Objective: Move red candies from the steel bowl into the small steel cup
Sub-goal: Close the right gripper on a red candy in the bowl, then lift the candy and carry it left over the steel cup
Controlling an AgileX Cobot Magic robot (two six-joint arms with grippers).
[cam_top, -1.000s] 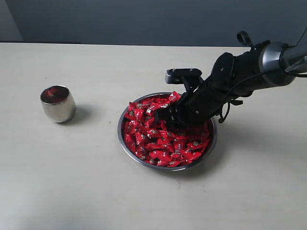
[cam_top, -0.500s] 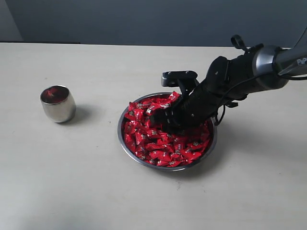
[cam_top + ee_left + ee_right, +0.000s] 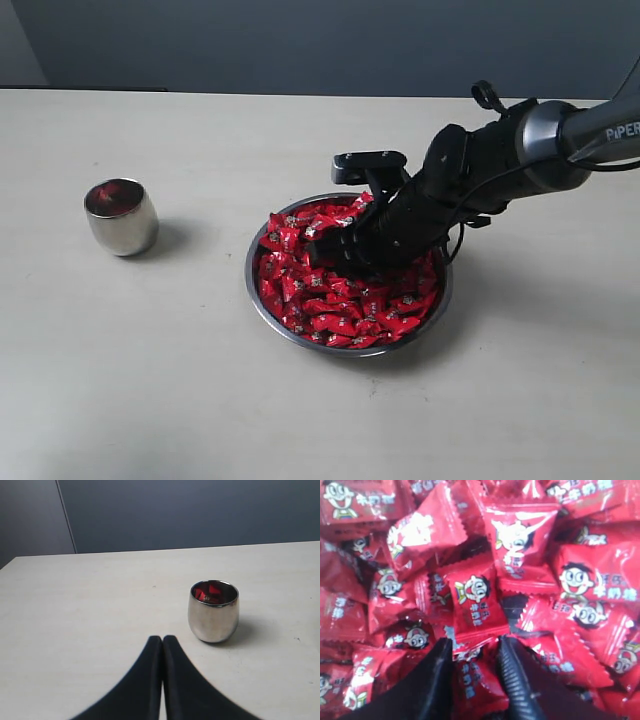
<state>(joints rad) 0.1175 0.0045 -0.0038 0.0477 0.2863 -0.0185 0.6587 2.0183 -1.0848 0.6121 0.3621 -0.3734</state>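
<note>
- desk (image 3: 150, 380): carries everything. No candy lies loose on it around the steel bowl (image 3: 252, 296).
- steel bowl: heaped nearly to the rim with red candies (image 3: 330, 310), so I judge most of the job is left.
- right tool (image 3: 475, 644): down inside the bowl, around the pile's middle. Its fingers are spread, straddling the crimped end of one candy (image 3: 475, 605). No pinch shows, so nothing is lifted.
- small steel cup (image 3: 121, 217): upright, well apart from the bowl on the left arm's side. Red shows inside it, so a few candies look delivered. The count is not readable.
- left tool (image 3: 162, 640): out on the cup's side of the bowl, fingers pressed together, empty, pointing at the cup without touching it.
- Step in hand, judged: picking the next candy. Then carry it across to the cup, drop it, and repeat many times.
</note>
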